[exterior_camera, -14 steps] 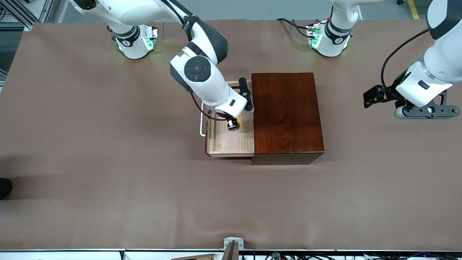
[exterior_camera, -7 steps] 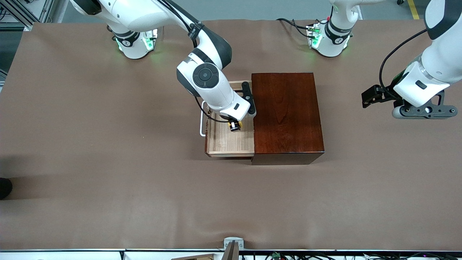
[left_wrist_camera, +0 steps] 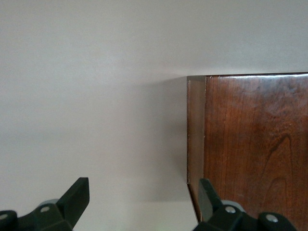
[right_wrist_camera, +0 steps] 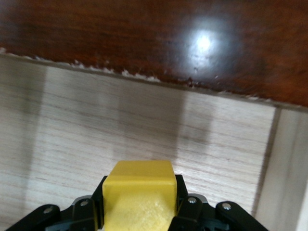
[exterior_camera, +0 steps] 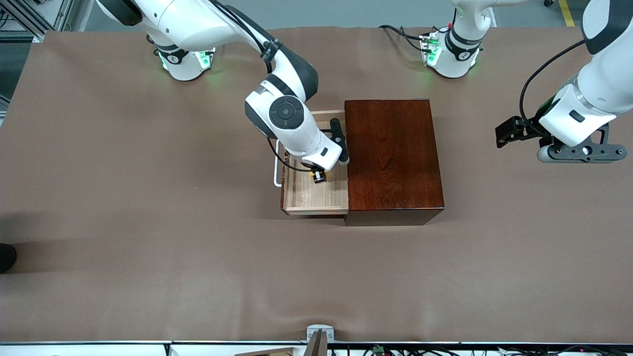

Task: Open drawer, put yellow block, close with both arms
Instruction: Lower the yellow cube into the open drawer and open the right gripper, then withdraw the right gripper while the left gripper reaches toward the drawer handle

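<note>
The drawer (exterior_camera: 306, 198) is pulled out of the dark mahogany box (exterior_camera: 390, 158) toward the right arm's end, its white handle (exterior_camera: 276, 170) outermost. My right gripper (exterior_camera: 319, 176) is down in the drawer, shut on the yellow block (right_wrist_camera: 139, 190), close over the pale wood floor (right_wrist_camera: 120, 130) beside the box's edge (right_wrist_camera: 144, 33). My left gripper (left_wrist_camera: 143, 199) is open and empty, up over the table off the box's corner (left_wrist_camera: 250, 144) at the left arm's end; the left arm (exterior_camera: 576, 123) waits there.
The brown table cover (exterior_camera: 148, 247) spreads wide on all sides of the box. The two green-lit arm bases (exterior_camera: 185, 59) stand along the table's edge farthest from the front camera.
My right gripper has gone lower into the drawer with the yellow block. The left arm shifted slightly, then held still.
</note>
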Robot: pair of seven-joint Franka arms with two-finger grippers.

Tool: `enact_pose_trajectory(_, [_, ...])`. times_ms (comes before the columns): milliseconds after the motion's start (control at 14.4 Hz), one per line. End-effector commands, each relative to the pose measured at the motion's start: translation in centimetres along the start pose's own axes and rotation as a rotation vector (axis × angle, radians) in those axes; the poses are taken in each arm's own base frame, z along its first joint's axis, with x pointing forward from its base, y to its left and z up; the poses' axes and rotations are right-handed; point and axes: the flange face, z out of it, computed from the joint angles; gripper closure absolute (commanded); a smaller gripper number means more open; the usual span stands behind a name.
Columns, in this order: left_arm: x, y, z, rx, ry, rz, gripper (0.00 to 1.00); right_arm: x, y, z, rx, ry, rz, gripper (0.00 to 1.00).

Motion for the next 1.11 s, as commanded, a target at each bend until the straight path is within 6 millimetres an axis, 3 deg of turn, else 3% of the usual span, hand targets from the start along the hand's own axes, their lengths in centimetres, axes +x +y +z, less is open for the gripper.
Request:
enact_pose_trajectory(0, [0.0,0.2,-0.1,0.003,0.007,-0.002,0.00,1.3,-0.8,0.5,-0.022,-0.047,0.067,1.00])
enact_pose_trajectory(209, [0.0,0.1,-0.1,0.003,0.007,-0.003,0.00,1.4,-1.1,0.9,-0.033,-0.068,0.073,0.99])
enact_pose_trajectory(278, [0.0,0.2,0.0,0.004,0.005,-0.003,0.00,1.4,-1.1,0.9,-0.033,-0.068,0.072,0.74])
enact_pose_trajectory(348, [0.0,0.1,-0.1,0.004,0.005,-0.003,0.00,1.3,-1.0,0.8,-0.035,-0.067,0.069,0.06])
enact_pose_trajectory(417, [0.0,0.1,-0.2,0.003,0.007,-0.002,0.00,1.3,-1.0,0.8,-0.034,-0.067,0.066,0.00])
enact_pose_trajectory(765, [-0.1,0.6,-0.2,0.003,0.005,0.004,0.00,0.8,-0.6,-0.3,-0.039,-0.061,0.077,0.00])
enact_pose_trajectory(904, [-0.1,0.6,-0.2,0.003,0.007,0.005,0.00,0.8,-0.4,-1.4,-0.050,-0.055,0.080,0.00])
enact_pose_trajectory(974, [-0.1,0.7,-0.2,0.003,0.007,0.006,0.00,0.2,0.0,-3.3,-0.065,-0.046,0.096,0.00])
enact_pose_trajectory(1043, [-0.1,0.9,-0.2,0.003,0.007,0.009,0.00,-0.1,0.0,-3.9,-0.061,-0.050,0.103,0.00])
